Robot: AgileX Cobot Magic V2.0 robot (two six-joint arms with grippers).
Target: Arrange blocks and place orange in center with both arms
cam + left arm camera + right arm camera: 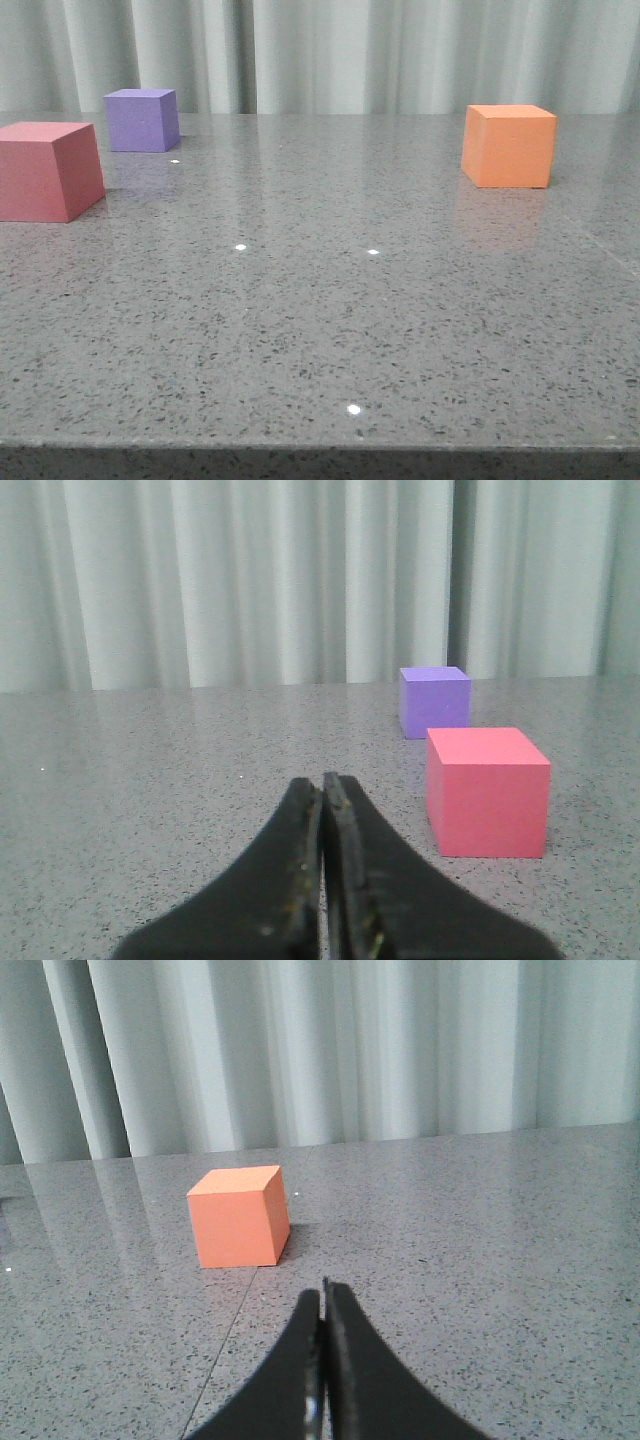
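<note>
The orange cube [509, 146] sits on the table at the right; it also shows in the right wrist view [239, 1217]. The red-pink cube [46, 170] sits at the far left, and the purple cube [142, 120] stands behind it, apart from it. Both show in the left wrist view: red-pink [487, 791], purple [434, 701]. My left gripper [322, 780] is shut and empty, short of the red-pink cube and to one side of it. My right gripper [323, 1288] is shut and empty, short of the orange cube. Neither gripper shows in the front view.
The grey speckled table [320, 320] carries the three cubes. Its front edge runs along the bottom of the front view. A pale pleated curtain [330, 50] hangs behind the table's far edge. A thin seam crosses the table at the right [600, 245].
</note>
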